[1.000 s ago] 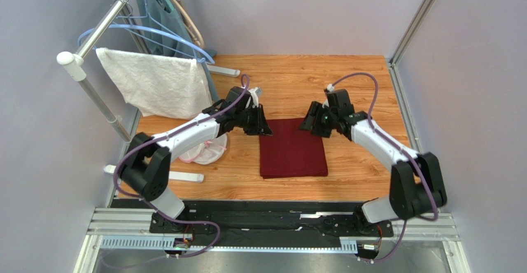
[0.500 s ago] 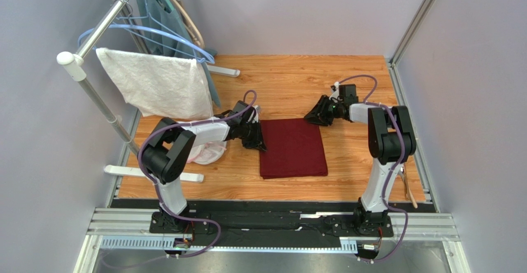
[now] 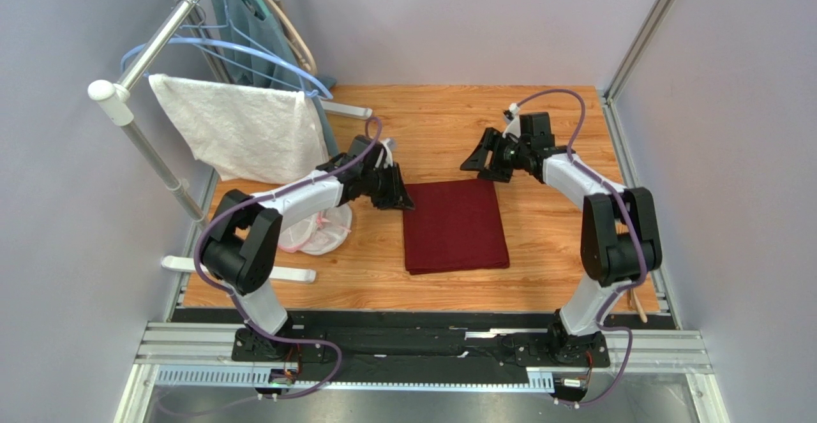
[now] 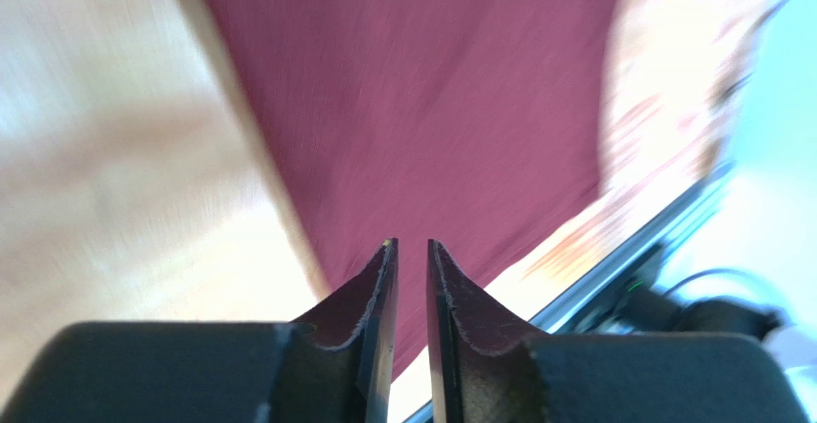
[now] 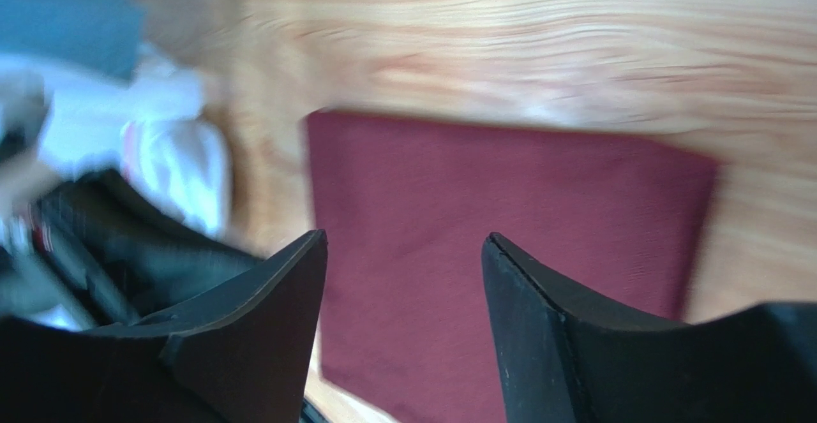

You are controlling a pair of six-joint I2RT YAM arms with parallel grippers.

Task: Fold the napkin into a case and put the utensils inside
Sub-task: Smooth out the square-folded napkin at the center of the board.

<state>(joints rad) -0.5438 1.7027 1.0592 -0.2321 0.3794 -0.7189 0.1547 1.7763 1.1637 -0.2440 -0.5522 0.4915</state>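
Wooden table [image 3: 566, 126] between grey walls. From above: folded red napkin [image 3: 455, 224] flat in the middle, left gripper [image 3: 401, 196] at its far left corner, right gripper [image 3: 477, 162] just past its far edge, white towel [image 3: 245, 131] hanging far left. Left wrist: fingers [image 4: 369, 299] almost together over the napkin, holding nothing. Right wrist: fingers [image 5: 259, 308] wide apart above the napkin.

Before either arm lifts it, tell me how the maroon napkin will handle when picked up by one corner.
The napkin is thin woven cloth lying flat, so it will probably droop from a lifted corner. It looks light. Pushed across the smooth wooden table, it would likely bunch or slide rather than stay square.
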